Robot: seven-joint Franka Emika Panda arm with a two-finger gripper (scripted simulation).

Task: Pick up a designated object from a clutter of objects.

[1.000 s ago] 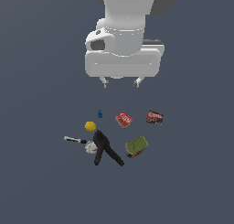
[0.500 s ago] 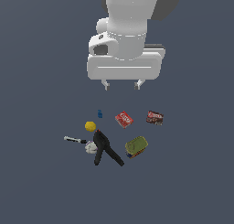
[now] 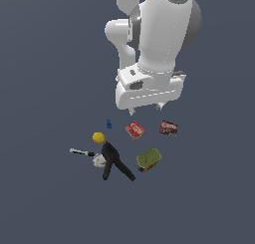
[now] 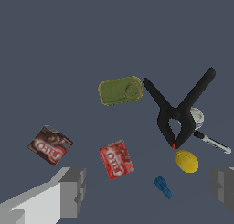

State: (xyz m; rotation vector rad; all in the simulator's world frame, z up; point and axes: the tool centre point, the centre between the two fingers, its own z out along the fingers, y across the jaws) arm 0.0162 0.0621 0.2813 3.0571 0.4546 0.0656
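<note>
The designated object, a dark brown flat box with white print [image 3: 169, 128] [image 4: 50, 145], lies flat at the exterior view's right edge of the clutter of objects. My gripper [image 3: 146, 108] [image 4: 148, 186] hangs open and empty above the floor, over the gap between this box and the brighter red box [image 3: 135, 130] [image 4: 116, 159]. Its fingers [image 4: 71, 191] touch nothing. The dark box sits a little toward the exterior view's right of the gripper.
Other clutter lies nearby: a green-topped can [image 3: 149, 160] [image 4: 120, 90], a black clamp [image 3: 115, 161] [image 4: 179, 111], a white-and-black tool [image 3: 92, 156] [image 4: 205, 131], a yellow ball [image 3: 98, 137] [image 4: 186, 161] and a tiny blue piece [image 3: 108, 123] [image 4: 162, 187]. All rest on dark grey floor.
The hand has come lower and shifted toward the exterior view's right, nearer the two boxes. No object on the floor has moved.
</note>
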